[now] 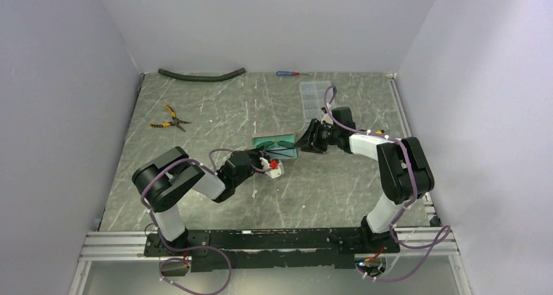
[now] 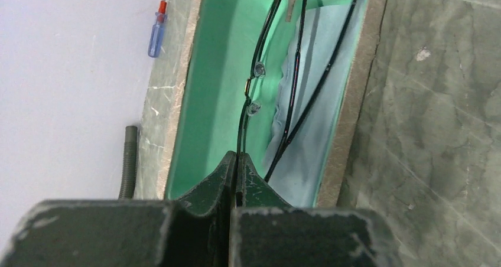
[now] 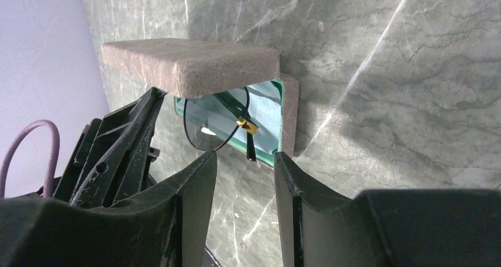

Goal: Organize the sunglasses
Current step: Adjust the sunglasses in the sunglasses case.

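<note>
The left claw (image 2: pixel 236 160) is pressed together, pinching the thin rim of the sunglasses (image 2: pixel 255 71) at its very tips. From that pinch the wire frame runs away into the open case (image 2: pixel 354 101), nose pads over the teal lining, the two slim arms lying slantwise across a greyish cloth (image 2: pixel 322 54) inside. The case sits mid-tabletop (image 1: pixel 339 184), its lid (image 3: pixel 189 63) raised.

At the case's other end the right claw (image 3: pixel 245 166) is spread and holds nothing. One lens corner and a gold hinge of the sunglasses (image 3: pixel 243 125) stick out past the case's edge there, and an arm tip hangs just ahead of the gap between the fingers; whether it touches either finger cannot be told.

Farther back, pliers (image 1: pixel 169 119) lie to the left and a clear box (image 1: pixel 314 98) to the right. Along the far edge are a screwdriver (image 1: pixel 287 74) and a dark hose (image 1: pixel 201 76).
</note>
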`<state>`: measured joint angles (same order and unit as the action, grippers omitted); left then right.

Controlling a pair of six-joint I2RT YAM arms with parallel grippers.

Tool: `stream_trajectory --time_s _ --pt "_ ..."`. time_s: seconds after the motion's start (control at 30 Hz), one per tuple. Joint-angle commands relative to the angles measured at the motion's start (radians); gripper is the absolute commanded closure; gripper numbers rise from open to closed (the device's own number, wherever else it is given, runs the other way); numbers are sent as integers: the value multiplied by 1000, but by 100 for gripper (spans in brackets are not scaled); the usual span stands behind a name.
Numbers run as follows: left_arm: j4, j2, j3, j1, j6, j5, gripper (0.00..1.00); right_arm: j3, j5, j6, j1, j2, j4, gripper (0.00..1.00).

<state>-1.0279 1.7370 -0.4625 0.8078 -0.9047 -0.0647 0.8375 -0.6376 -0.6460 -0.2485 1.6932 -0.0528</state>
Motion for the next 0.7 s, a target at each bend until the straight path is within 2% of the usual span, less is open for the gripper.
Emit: stream_trajectory --time_s 0.0,0.2,0.57,0.6,0.67 --pt "-92 27 -34 -3 -32 -16 97 47 -19 24 -4 -33 4 55" --pt "-94 33 -22 -6 -56 1 97 29 -33 13 -6 -28 -25 56" --pt "4 40 44 -5 -129 79 97 40 -26 9 -48 -16 -41 58" --pt "13 38 45 -4 -128 82 96 39 -27 7 -48 -14 -43 58" --pt "24 35 46 -4 -128 88 87 39 -25 9 -51 -13 -43 59"
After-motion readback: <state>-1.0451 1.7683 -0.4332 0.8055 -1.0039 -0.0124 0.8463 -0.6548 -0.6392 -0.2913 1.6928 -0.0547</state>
